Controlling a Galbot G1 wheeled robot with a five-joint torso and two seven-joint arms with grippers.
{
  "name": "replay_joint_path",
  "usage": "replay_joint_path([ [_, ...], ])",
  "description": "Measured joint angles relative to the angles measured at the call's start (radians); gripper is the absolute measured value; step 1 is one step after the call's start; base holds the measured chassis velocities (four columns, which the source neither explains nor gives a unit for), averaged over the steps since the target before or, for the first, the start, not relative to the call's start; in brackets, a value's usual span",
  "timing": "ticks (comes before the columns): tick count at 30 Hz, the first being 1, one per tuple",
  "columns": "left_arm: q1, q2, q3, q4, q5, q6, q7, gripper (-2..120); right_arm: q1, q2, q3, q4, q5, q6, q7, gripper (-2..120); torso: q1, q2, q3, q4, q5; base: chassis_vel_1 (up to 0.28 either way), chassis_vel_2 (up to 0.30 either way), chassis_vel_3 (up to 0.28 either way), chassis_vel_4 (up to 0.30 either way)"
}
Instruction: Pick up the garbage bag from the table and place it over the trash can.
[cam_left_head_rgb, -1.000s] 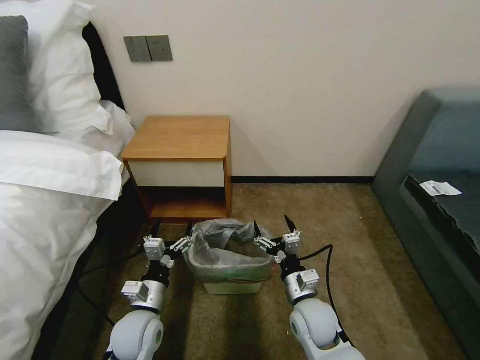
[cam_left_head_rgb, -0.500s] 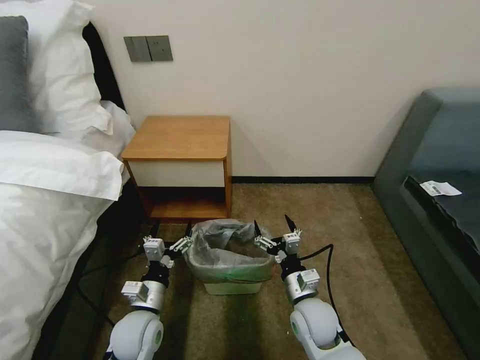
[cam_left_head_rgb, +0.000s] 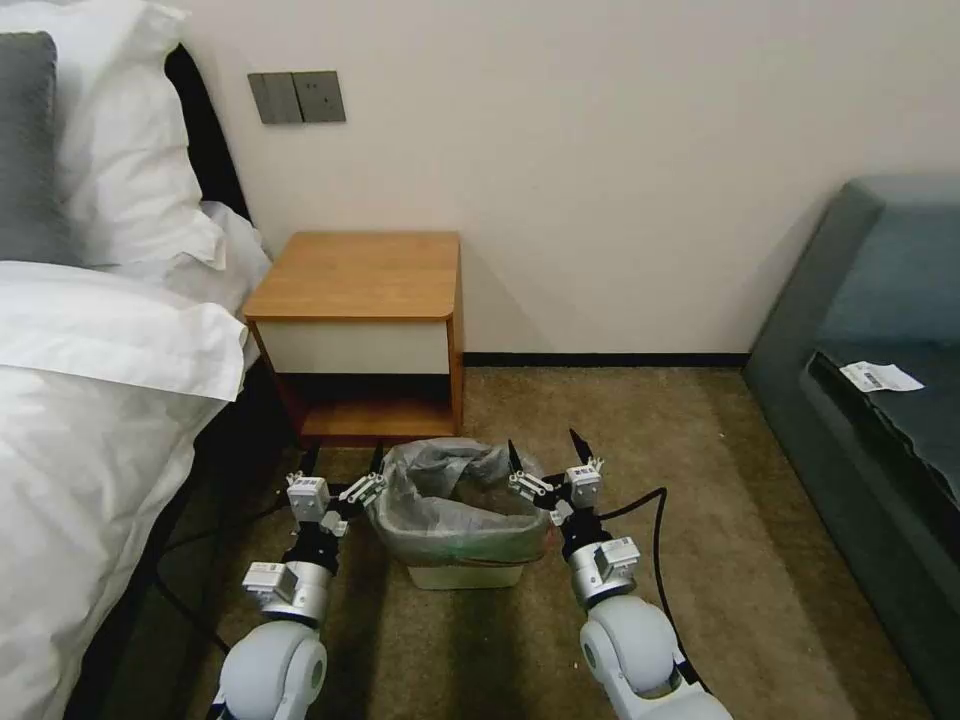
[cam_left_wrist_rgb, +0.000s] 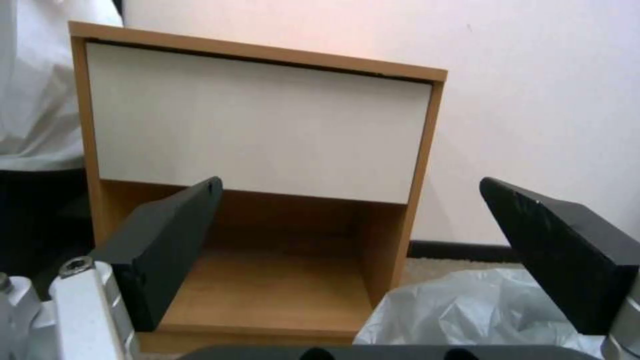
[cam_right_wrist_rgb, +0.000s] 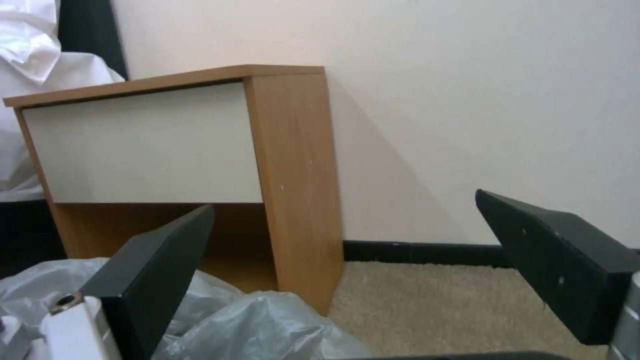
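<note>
Both end effectors, left (cam_left_head_rgb: 342, 462) and right (cam_left_head_rgb: 545, 448), spread, flank the garbage bag (cam_left_head_rgb: 450, 500) hiding most of the trash can (cam_left_head_rgb: 465, 575).

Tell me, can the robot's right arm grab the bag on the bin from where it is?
Probably yes. The right tool hangs open right beside the garbage bag draped on the trash can, with nothing between them.

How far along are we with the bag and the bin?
Mostly done, it looks. The garbage bag is off the table and lines the trash can, its mouth folded over the rim. In hand: nothing. The left gripper and right gripper are open on either side of the bin. Left: perhaps tidying the bunched plastic at the far rim.
</note>
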Motion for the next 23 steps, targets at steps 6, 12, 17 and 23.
replay_joint_path([
  [6, 0.0, 0.0, 0.0, 0.0, 0.0, 0.0, 0.0, 97, 0.0, 0.0, 0.0, 0.0, 0.0, 0.0, 0.0, 100, 0.0, 0.0, 0.0, 0.0, 0.0001, 0.0, 0.0, 0.0, 0.0],
  [12, 0.0, 0.0, 0.0, 0.0, 0.0, 0.001, 0.0, 97, 0.0, 0.0, 0.0, 0.0, 0.001, 0.0, 0.0, 100, 0.0, 0.0, 0.0, 0.0, 0.0001, 0.0, 0.0, 0.0, 0.0],
  [17, 0.0, 0.0, 0.0, -0.001, 0.0, 0.001, 0.0, 97, 0.0, 0.0, 0.0, 0.0, 0.001, 0.0, 0.0, 100, 0.0, 0.0, 0.0, 0.0, 0.0001, 0.0, 0.0, 0.0, 0.0],
  [23, 0.0, 0.0, 0.0, -0.001, -0.001, 0.001, 0.0, 97, 0.0, 0.0, 0.0, 0.0, 0.001, 0.0, 0.0, 100, 0.0, 0.0, 0.0, 0.0, 0.0, 0.0, 0.0, 0.0, 0.0],
])
